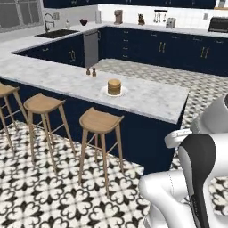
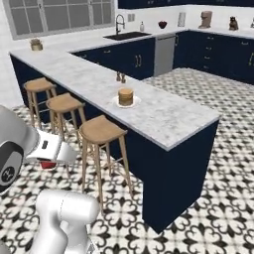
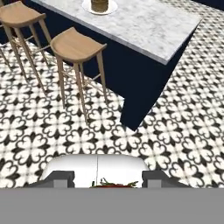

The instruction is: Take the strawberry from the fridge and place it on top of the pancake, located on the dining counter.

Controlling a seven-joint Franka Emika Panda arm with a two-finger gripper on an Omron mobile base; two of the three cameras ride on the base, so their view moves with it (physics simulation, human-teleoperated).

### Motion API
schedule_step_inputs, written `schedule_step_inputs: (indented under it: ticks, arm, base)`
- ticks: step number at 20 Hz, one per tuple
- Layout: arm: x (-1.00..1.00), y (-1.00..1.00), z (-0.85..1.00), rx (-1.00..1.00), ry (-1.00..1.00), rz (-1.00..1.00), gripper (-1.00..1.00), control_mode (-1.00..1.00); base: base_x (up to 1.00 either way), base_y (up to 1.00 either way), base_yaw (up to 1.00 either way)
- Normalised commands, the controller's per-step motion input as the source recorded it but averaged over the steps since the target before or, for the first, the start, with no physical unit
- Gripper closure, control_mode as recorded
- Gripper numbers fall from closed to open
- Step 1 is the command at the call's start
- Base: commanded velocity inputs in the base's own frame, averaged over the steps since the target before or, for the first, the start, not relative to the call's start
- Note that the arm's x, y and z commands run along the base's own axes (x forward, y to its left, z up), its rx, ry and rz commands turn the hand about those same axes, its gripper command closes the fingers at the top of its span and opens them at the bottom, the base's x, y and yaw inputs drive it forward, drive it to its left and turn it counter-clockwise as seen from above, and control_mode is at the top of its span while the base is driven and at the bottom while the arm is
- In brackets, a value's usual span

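The claw (image 3: 107, 181) is pinching the little red strawberry (image 3: 113, 185) tight, hanging low over the patterned floor. The pancake (image 1: 114, 87) is sitting on its white plate on the dining counter (image 1: 151, 100), well apart from the claw, near the stools (image 1: 100, 121).

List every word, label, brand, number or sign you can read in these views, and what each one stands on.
None: no text can be read in any view.
The dining counter, the pancake and the two small shakers carry no lettering.
The appliances on the far counter are too small and blurred to show any brand.
The pincer, with the strawberry between its tips, bears no marking.
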Motion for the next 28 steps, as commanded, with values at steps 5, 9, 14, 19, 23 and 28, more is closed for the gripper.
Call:
schedule_step_inputs:
  ticks: [5, 9, 14, 19, 23, 28]
  arm:
    - [0.00, 0.00, 0.00, 0.00, 0.00, 0.00, 1.00, 1.00]
    - [0.00, 0.00, 0.00, 0.00, 0.00, 0.00, 1.00, 1.00]
    - [0.00, 0.00, 0.00, 0.00, 0.00, 0.00, 1.00, 1.00]
    - [0.00, 0.00, 0.00, 0.00, 0.00, 0.00, 1.00, 1.00]
    - [0.00, 0.00, 0.00, 0.00, 0.00, 0.00, 1.00, 1.00]
    - [0.00, 0.00, 0.00, 0.00, 0.00, 0.00, 1.00, 1.00]
  base:
    - [0.37, 0.91, -0.64]
    - [0.21, 0.95, -0.63]
    - [0.02, 1.00, -0.57]
    - [0.00, 1.00, -0.52]
    - [0.00, 1.00, -0.45]
    - [0.25, 0.98, -0.25]
